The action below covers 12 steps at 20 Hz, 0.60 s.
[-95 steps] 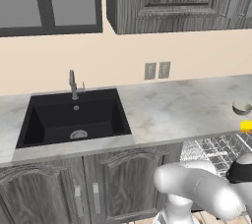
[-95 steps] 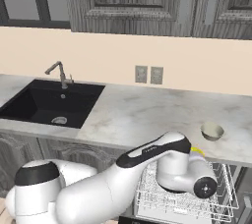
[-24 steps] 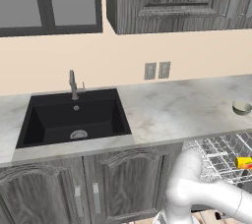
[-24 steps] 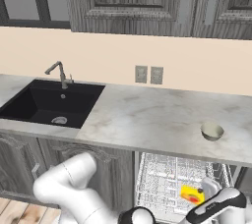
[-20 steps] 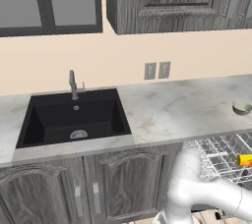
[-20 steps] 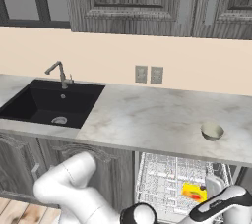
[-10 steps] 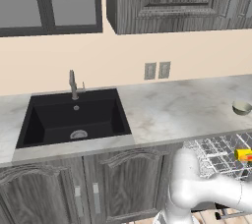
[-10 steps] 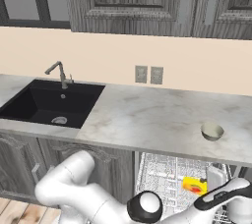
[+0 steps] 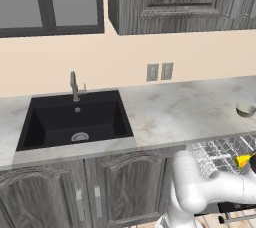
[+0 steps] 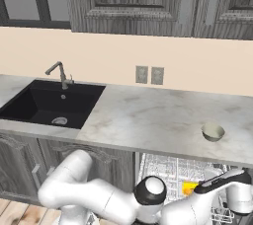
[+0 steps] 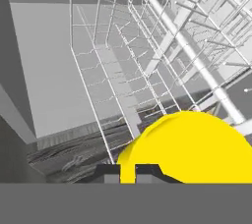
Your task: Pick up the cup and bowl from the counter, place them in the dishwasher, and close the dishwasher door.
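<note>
My gripper [image 11: 128, 173] is shut on the small yellow cup [image 11: 192, 148], which swells large right behind the fingertips. The cup [image 9: 243, 160] hangs low over the white wire rack [image 9: 215, 151] of the open dishwasher, below the counter's edge; the right base view has the cup [image 10: 189, 188] beside my forearm over the rack [image 10: 165, 173]. The wire rack [image 11: 147, 66] stretches away past the cup. The grey-olive bowl [image 9: 245, 109] stands on the marbled counter [image 9: 175, 112] at the far right, above the dishwasher; it is the bowl [image 10: 213, 131] on the counter [image 10: 148, 115].
A black sink [image 9: 75, 124] with a faucet [image 9: 74, 86] is set in the counter to the left. Dark wood-grain cabinet doors [image 9: 120, 187] run under the counter beside the dishwasher. A flat grey panel [image 11: 44, 70] borders the rack on one side in the hand view.
The arm has shifted over the rack and its elbow has risen. The cup stays in the grip and has moved only a little. The bowl has not moved.
</note>
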Motion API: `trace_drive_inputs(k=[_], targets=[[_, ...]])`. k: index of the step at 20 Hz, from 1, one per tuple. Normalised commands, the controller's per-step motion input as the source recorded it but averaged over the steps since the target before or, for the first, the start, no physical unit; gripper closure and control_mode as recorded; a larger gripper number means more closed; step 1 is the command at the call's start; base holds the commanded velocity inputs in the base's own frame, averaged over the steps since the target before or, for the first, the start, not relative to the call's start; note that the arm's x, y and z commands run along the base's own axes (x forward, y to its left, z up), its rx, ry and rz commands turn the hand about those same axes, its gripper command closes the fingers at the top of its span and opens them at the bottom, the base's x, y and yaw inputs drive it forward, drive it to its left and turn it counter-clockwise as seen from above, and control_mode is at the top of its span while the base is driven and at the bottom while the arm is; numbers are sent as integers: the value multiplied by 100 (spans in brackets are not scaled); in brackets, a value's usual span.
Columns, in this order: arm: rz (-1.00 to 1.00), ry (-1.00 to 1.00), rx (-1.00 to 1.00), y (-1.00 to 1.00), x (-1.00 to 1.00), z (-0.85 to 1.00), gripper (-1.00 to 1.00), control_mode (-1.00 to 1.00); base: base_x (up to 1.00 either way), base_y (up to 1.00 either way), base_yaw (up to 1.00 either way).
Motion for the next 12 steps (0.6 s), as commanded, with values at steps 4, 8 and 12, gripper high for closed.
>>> trace_drive_inputs(k=[4,8,12], targets=[[6,0,-11,0,0,-44,100,-100,0,0,0],[7,0,-10,0,-3,-47,-100,-100,0,0,0],[10,0,-6,0,-34,-41,-100,-100,0,0,0]])
